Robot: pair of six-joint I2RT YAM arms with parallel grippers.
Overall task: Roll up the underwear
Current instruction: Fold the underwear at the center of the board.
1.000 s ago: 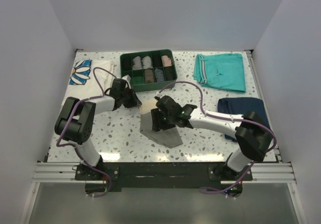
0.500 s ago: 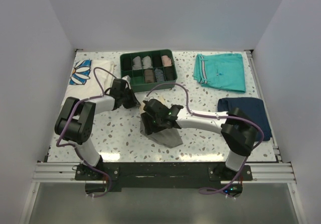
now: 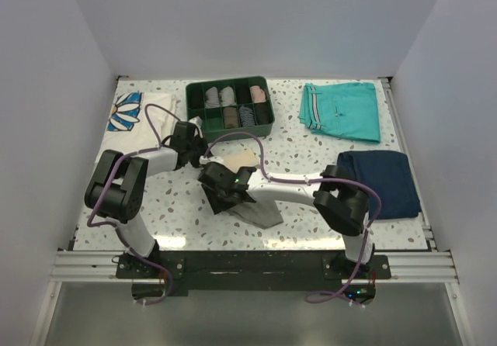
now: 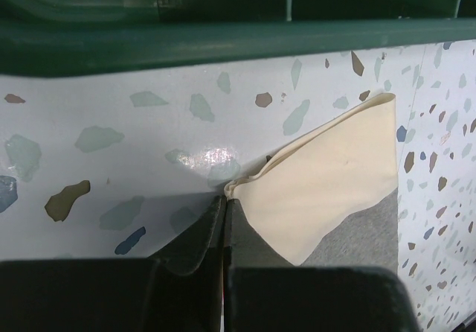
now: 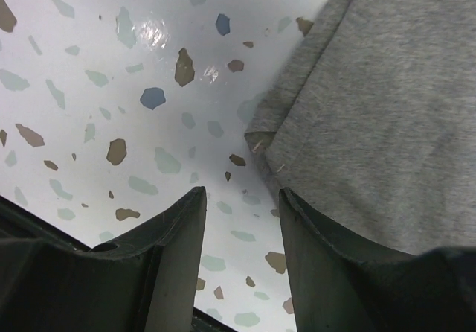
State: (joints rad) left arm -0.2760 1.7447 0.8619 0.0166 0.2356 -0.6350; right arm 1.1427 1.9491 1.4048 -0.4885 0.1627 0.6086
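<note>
Now left jaws pinch underwear [image 4: 335, 183] corner; right jaws parted, empty; tray [image 4: 223, 45] holds rolls [image 3: 227, 95].

A green divided tray [image 3: 233, 134] stood at the far side of the speckled table [image 3: 178, 206], with rolled cloths [image 3: 227, 96] in its compartments. To its right lay teal shorts [image 3: 342, 111], and nearer, a folded navy garment [image 3: 384, 177]. A white daisy-print cloth [image 3: 136, 112] lay far left.
</note>
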